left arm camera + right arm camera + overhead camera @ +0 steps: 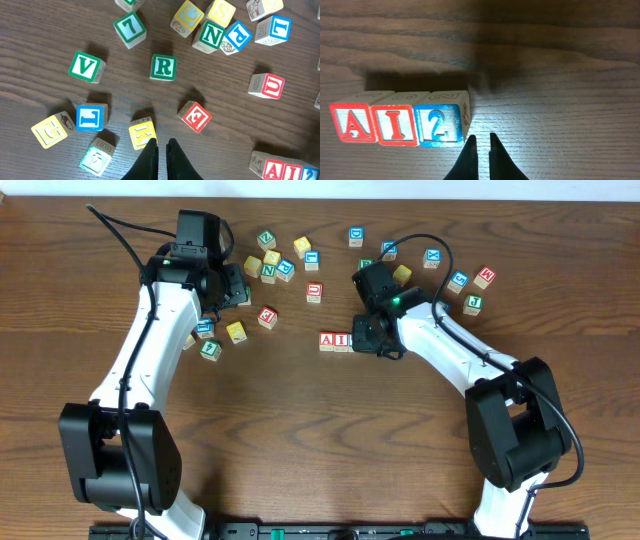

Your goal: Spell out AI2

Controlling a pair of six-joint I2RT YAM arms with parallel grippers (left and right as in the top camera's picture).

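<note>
Row: we see the A cube (354,124), I cube (397,125) and 2 cube (440,125) side by side, each touching the next, reading A, I, 2 from left to right in the right wrist view.
Row's place: it lies near the middle of the table (300,440), apart from the loose cubes that lie farther back and to both sides.
Faces: A and I are red letters in red frames, and 2 is a blue figure in a blue frame. All three are upright toward the right wrist camera.
Right gripper (481,137): its fingers are pressed together with nothing between them. It hangs just off the right near corner of the 2 cube, and we cannot tell whether it touches.
Left gripper (161,142): its fingers are pressed together and empty. It is over the far left part of the table, well apart from the row.
Under the left gripper: a yellow K cube (142,134) lies well below the fingertips. They do not touch it.
Nearby in that view: a red 3 cube (196,116), a green R cube (163,67), a green V cube (84,66), a blue L cube (91,117) and a yellow G cube (50,131) lie scattered and tilted at odd angles.
Far cluster: a green N cube (212,35) and a blue P cube (238,35) touch each other, and a red U cube (272,86) sits alone.
</note>
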